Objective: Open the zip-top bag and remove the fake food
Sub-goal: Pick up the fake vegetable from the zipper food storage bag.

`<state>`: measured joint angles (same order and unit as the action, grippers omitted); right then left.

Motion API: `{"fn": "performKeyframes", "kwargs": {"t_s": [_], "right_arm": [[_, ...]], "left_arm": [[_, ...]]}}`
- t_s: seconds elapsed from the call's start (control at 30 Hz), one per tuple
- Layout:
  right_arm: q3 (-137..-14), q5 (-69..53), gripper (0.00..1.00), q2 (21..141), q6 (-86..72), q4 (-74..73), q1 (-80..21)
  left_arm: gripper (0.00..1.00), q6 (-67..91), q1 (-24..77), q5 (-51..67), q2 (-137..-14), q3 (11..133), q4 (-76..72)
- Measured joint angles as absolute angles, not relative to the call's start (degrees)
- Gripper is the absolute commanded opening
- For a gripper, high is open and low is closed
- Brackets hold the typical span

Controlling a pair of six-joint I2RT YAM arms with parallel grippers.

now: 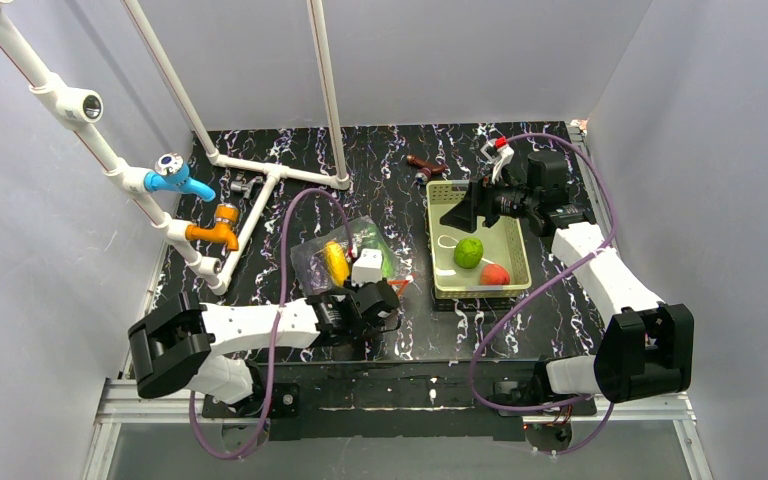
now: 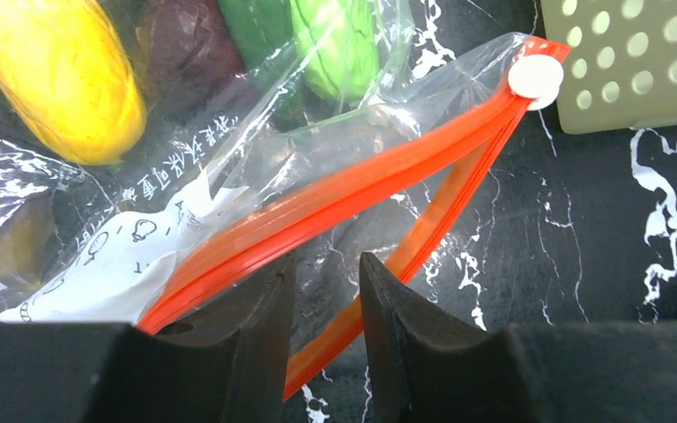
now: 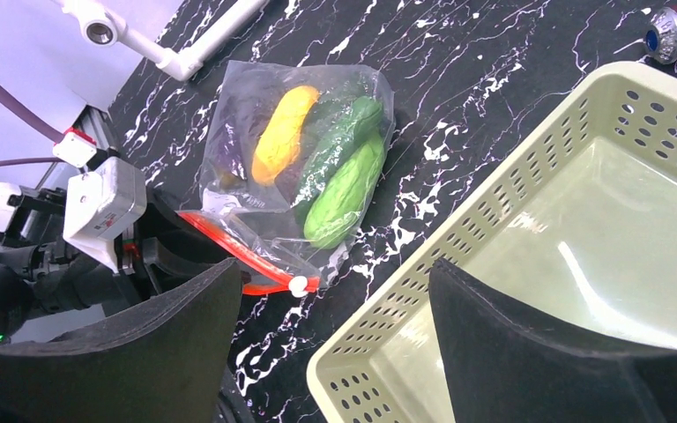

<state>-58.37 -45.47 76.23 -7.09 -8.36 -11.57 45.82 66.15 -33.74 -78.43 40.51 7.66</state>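
Lying on the table beside the basket, the zip-top bag is recorded with fake food inside, one lip of its zipper strip passed between the narrowly parted, not visibly clamping jaws of the left gripper; the right gripper is held wide, empty, above the basket.

One bag holds perhaps five food pieces; one basket holds two fruits.
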Motion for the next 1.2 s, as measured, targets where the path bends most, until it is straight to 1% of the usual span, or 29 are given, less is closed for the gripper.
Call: {"fn": "performKeyframes", "kwargs": {"t_s": [0.17,0.43,0.7,1.0,1.2], "right_arm": [[-58.37,-45.58,0.84,76.23,-7.88,-8.36,-11.57],[-58.37,-45.58,0.84,76.23,-8.45,-8.36,-11.46],[-58.37,-44.03,0.84,76.27,-8.69,-8.25,-11.29],[-58.37,-47.09,0.84,76.51,-8.16,-8.34,-11.22],[-58.37,-48.14,0.84,76.51,-8.16,-8.34,-11.2]], "left_arm": [[0.37,44.6,66.19,-37.67,-80.73,38.87,2.13],[0.4,41.6,65.25,-42.19,-86.37,38.44,-5.58],[0.4,43.57,62.19,-44.49,-88.07,38.85,-6.09],[0.4,44.62,60.47,-44.42,-91.66,40.4,-8.21],[0.39,48.64,59.2,-44.56,-93.95,42.54,-6.87]]}}
